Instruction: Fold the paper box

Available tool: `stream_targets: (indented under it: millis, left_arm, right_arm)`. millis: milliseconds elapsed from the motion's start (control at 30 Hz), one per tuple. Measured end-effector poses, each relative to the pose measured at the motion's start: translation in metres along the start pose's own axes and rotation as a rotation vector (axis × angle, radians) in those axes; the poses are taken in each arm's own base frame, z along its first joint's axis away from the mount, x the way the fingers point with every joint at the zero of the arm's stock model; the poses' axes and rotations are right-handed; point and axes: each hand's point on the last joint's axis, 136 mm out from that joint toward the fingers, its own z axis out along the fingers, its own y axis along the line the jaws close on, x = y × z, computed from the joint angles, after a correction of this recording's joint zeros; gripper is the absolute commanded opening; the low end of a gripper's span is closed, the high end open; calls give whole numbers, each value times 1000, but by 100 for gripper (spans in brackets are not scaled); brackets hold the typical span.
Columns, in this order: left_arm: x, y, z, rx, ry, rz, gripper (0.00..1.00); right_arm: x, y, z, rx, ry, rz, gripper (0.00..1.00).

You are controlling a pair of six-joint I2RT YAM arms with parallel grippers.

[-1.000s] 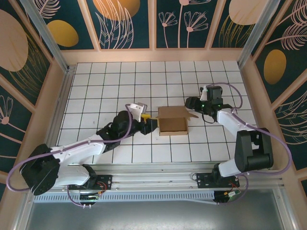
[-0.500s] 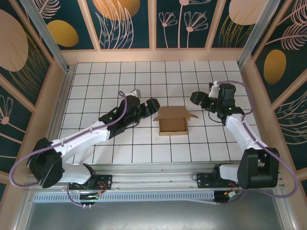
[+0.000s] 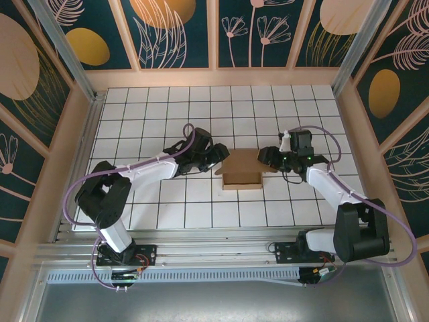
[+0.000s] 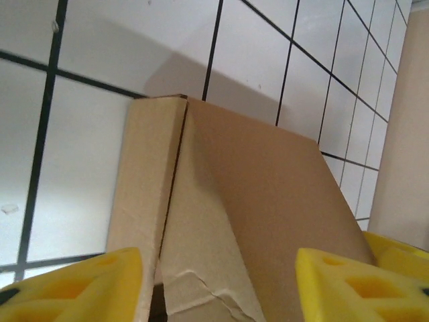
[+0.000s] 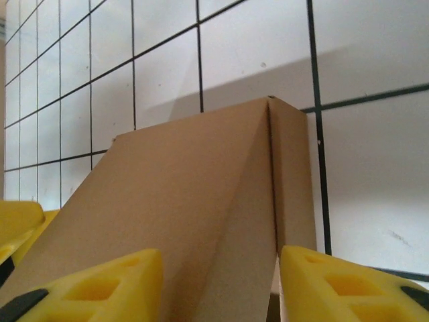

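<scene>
Both arms have moved in a little closer on the paper box (image 3: 242, 177) over the last half second. The left gripper (image 3: 220, 155) now sits at the box's upper left edge and the right gripper (image 3: 265, 157) at its upper right, each with jaws apart. The back lid, which earlier stood open and left the inside open to view, now leans forward over the opening — and the left arm's elbow has shifted from the near left corner to farther up the table.

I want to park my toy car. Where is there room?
Bare tiles: between the back wall and the paper box, and between the box and the front rail. Crowded: beside the box, at the left claw and right claw.
</scene>
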Motion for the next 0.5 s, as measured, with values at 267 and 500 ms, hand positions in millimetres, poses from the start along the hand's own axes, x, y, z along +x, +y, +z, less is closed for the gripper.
stream_targets:
  millis: [267, 500]
  left_arm:
    - [20, -4, 8, 28, 73, 13, 43]
    - [24, -3, 11, 31, 90, 8, 43]
  right_arm:
    - [6, -5, 2, -7, -18, 105, 46]
    - [12, -10, 4, 1, -7, 217, 51]
